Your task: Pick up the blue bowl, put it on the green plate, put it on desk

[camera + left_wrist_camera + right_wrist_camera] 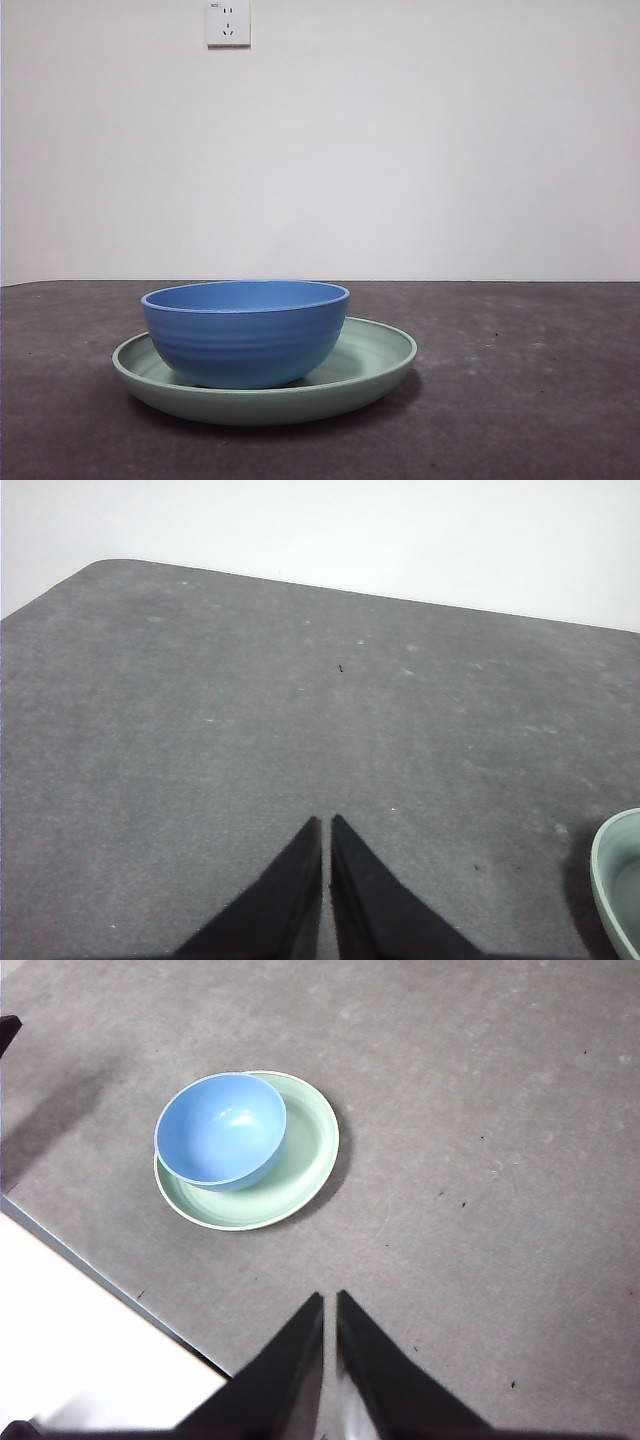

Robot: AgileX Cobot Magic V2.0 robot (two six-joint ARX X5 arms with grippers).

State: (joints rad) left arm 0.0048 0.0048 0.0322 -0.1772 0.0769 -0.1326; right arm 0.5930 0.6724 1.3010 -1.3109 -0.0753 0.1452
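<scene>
I am viewing the blue bowl (246, 333) sitting off-centre on the green plate (375, 362) on the desk (520, 400), judging it light, rigid and smooth, best pinched at its rim, while left gripper (326, 822) and right gripper (330, 1298) are hanging closed, empty, well apart from it.

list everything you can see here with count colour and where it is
blue bowl: one, medium blue, standing upright in the green plate, off-centre toward one side of it
green plate: one, pale mint green, flat on the desk under the bowl
desk: one, dark grey-brown, speckled, carrying the plate
wall: one, white, behind the desk
wall socket: one, white, high on the wall
left gripper: one, black, jaws shut, above bare desk beside the plate's edge, holding nothing
right gripper: one, black, jaws shut, above the desk away from the plate, holding nothing
</scene>
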